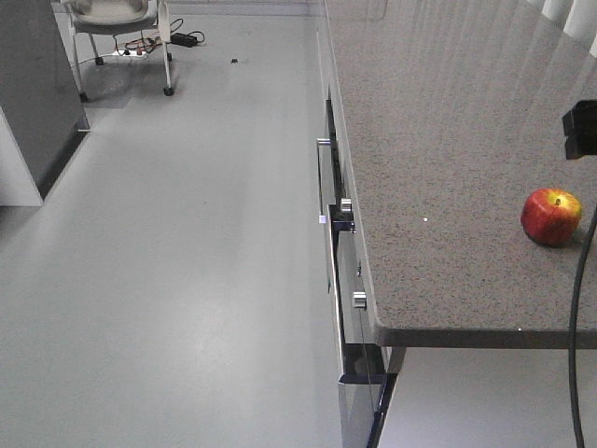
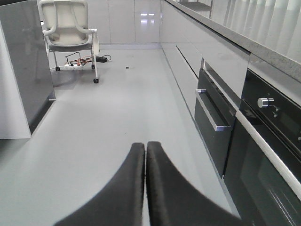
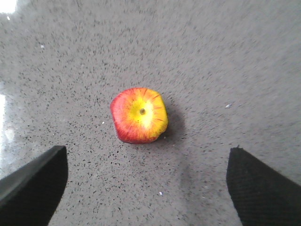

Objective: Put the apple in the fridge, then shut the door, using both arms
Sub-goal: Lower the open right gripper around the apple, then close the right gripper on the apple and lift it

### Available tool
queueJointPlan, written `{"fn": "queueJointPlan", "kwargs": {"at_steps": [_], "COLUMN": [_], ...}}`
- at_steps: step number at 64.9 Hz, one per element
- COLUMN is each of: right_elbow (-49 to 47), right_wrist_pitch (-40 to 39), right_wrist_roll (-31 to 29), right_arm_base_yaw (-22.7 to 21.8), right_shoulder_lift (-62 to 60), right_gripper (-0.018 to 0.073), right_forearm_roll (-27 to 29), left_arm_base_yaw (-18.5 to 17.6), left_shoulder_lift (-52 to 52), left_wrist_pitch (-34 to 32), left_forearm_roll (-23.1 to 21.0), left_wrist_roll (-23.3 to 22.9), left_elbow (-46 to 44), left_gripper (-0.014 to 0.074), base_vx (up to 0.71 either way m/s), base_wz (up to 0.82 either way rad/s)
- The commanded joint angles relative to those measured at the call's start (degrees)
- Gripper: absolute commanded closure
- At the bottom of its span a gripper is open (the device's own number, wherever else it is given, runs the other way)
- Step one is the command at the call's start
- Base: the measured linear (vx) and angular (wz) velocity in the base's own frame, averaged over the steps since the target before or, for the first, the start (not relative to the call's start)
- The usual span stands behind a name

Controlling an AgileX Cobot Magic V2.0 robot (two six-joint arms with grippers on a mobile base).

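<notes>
The apple (image 1: 550,216), red with a yellow top, sits upright on the speckled grey countertop (image 1: 448,140) near its right front. In the right wrist view the apple (image 3: 139,115) lies just ahead of my right gripper (image 3: 146,149), which is open wide above the counter and empty. A black part of the right arm (image 1: 580,129) hangs above the apple. My left gripper (image 2: 145,146) is shut and empty, high over the floor beside the oven. A tall dark grey panel with a white side (image 1: 33,93), also in the left wrist view (image 2: 28,80), stands at far left; its interior and shelves are hidden.
A black-fronted oven with silver knobs (image 2: 265,102) and a drawer handle (image 2: 211,113) runs under the counter. A white chair (image 2: 68,33) and cables (image 2: 84,60) stand at the far end of the grey floor. A black cable (image 1: 578,308) hangs at the right edge.
</notes>
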Motion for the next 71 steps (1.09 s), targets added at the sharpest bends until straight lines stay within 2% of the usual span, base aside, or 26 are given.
{"fn": "queueJointPlan", "kwargs": {"at_steps": [1, 29, 71], "right_elbow": [-2.8, -3.5, -3.5], "right_wrist_pitch": [-2.5, -7.8, -9.2], "right_wrist_roll": [-3.0, -4.1, -4.1], "right_arm_base_yaw": [-1.9, -1.9, -1.9], "right_shoulder_lift": [1.3, 9.1, 17.5], "right_gripper": [-0.0081, -0.0069, -0.0044], "right_forearm_roll": [3.8, 4.3, 4.3], "left_arm_base_yaw": [0.1, 0.1, 0.1], "left_shoulder_lift": [-0.9, -0.9, -0.9], "left_wrist_pitch": [-4.1, -4.1, -4.1], "left_forearm_roll": [0.0, 0.0, 0.0], "left_wrist_roll": [-0.4, -0.4, -0.4], "left_elbow": [1.6, 1.6, 1.6], "left_gripper": [0.0603, 0.0603, 0.0603], "base_vx": [0.00, 0.00, 0.00], "base_wz": [0.00, 0.00, 0.00]}}
